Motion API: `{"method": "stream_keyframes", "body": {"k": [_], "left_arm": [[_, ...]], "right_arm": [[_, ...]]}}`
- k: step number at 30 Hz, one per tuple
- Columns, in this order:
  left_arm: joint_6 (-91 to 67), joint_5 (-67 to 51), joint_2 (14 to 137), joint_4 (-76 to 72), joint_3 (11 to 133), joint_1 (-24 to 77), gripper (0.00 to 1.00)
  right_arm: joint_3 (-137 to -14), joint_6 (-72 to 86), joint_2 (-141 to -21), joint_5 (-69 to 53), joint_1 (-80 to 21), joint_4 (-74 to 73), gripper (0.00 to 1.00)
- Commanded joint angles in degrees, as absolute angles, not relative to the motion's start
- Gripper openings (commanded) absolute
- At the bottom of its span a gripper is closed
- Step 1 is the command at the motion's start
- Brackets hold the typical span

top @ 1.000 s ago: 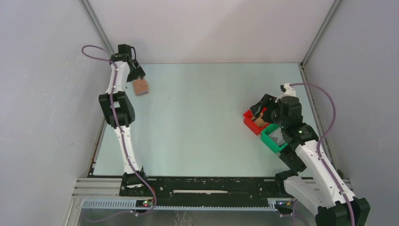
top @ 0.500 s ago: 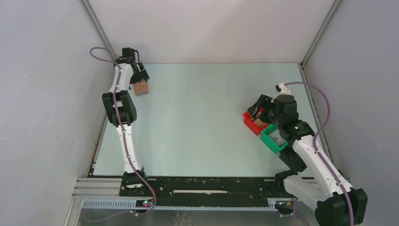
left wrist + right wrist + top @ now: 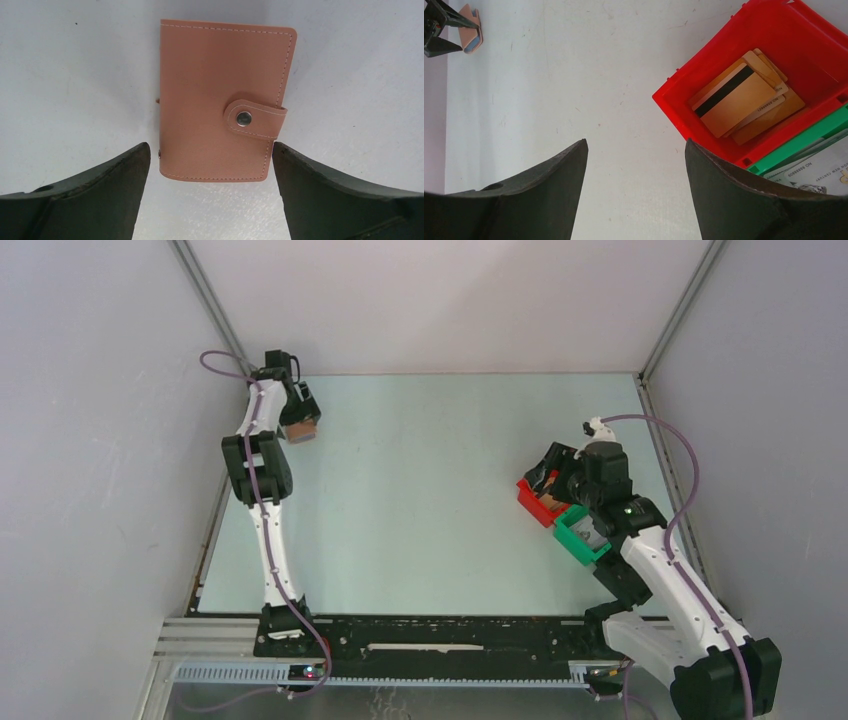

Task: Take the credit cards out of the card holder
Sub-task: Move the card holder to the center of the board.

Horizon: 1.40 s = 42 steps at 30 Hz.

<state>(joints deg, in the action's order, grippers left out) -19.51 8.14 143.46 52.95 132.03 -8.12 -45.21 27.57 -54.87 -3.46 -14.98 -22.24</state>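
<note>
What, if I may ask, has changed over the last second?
The left hand, open, moved in over the closed tan-pink leather card holder, now poised over it without gripping. The right hand, open, shifted slightly near the red plastic bin. Card holder, red bin and green plastic bin stayed put.

Open table around card holder, wall near; red bin, green bin well away.
</note>
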Motion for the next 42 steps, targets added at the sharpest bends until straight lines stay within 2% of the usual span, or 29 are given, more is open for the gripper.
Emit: {"method": "stream_keyframes", "body": {"k": [1,11,18,27,35,42], "left_arm": [[-20.01,6.3,143.9,53.69,133.92,-8.04,0.95],[-20.45,5.02,143.5,55.74,131.24,-8.0,0.8],[-20.91,4.68,137.47,53.35,124.75,-7.38,0.62],[-21.31,2.22,122.87,50.87,107.23,-1.16,0.62],[-19.89,1.99,110.31,49.77,90.21,13.14,0.65],[-25.58,-4.39,100.32,42.87,73.53,26.34,0.68]], "right_arm": [[-47.2,28.36,-54.35,-2.6,-15.77,-22.79,0.8],[-47.24,29.21,-53.81,-2.29,-16.7,-23.4,0.8],[-47.2,29.63,-53.5,-2.2,-17.47,-23.62,0.79],[-46.98,30.05,-53.13,-2.4,-18.02,-23.15,0.79],[-45.87,30.06,-52.95,-4.56,-18.36,-22.86,0.79],[-43.25,31.63,-53.04,-6.34,-19.77,-23.33,0.78]]}}
